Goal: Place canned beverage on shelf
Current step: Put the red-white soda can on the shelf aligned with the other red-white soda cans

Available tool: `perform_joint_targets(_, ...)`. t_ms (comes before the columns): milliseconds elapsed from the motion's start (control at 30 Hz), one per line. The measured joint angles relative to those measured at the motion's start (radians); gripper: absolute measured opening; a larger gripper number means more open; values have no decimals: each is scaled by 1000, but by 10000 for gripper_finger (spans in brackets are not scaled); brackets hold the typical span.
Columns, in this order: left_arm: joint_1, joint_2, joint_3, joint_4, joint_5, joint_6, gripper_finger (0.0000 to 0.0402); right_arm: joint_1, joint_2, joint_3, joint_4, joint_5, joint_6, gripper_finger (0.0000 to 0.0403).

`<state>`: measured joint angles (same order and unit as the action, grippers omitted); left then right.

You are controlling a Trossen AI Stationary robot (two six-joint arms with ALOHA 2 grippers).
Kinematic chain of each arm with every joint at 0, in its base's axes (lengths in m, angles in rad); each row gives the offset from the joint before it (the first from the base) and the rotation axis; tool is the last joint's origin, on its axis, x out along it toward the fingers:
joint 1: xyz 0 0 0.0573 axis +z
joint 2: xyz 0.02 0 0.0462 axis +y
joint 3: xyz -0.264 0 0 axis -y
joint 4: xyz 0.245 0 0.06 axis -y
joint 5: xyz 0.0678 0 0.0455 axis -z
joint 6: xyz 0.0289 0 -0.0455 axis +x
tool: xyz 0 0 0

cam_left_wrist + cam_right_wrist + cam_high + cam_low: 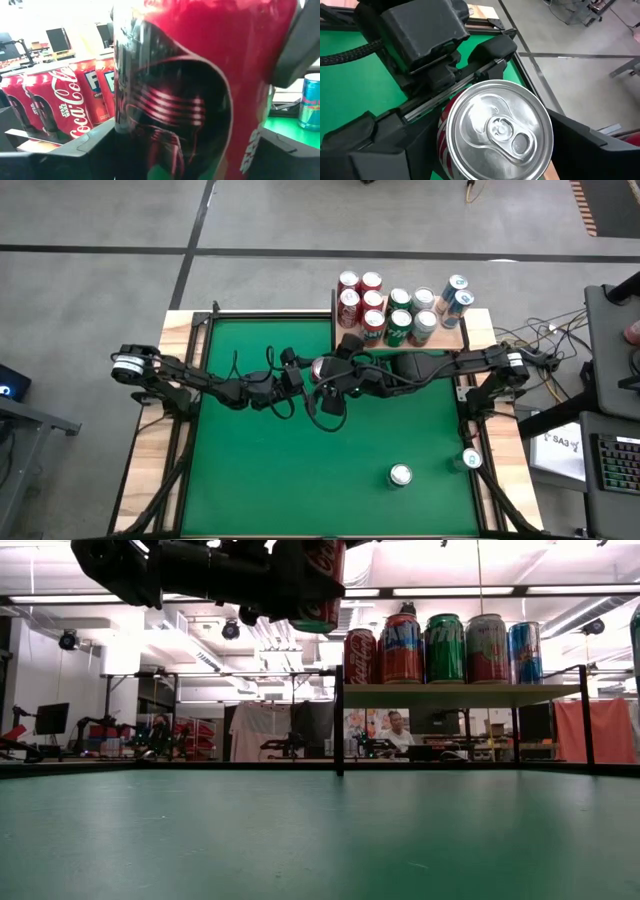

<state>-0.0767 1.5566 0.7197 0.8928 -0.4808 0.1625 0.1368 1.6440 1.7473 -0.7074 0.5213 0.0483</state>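
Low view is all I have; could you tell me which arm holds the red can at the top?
Observer: The left gripper does; its wrist view shows the red aluminium can with a dark masked figure between its fingers.
Operator: And the right arm?
Observer: The right gripper is at the same can, over the green felt table's middle.
Operator: Any loose cans?
Observer: Two cans with silver tops stand toward the table edge far from the light-wood shelf.
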Motion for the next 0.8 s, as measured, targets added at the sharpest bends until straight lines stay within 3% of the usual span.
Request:
perform_joint_targets(233,-2,-3,2,19,8,5,343,-1,-8,-1,-18,-13,25,288)
perform_joint_targets(800,-2,-59,-3,-61,1,9,350,-81,-18,199,-303,-5,72,288)
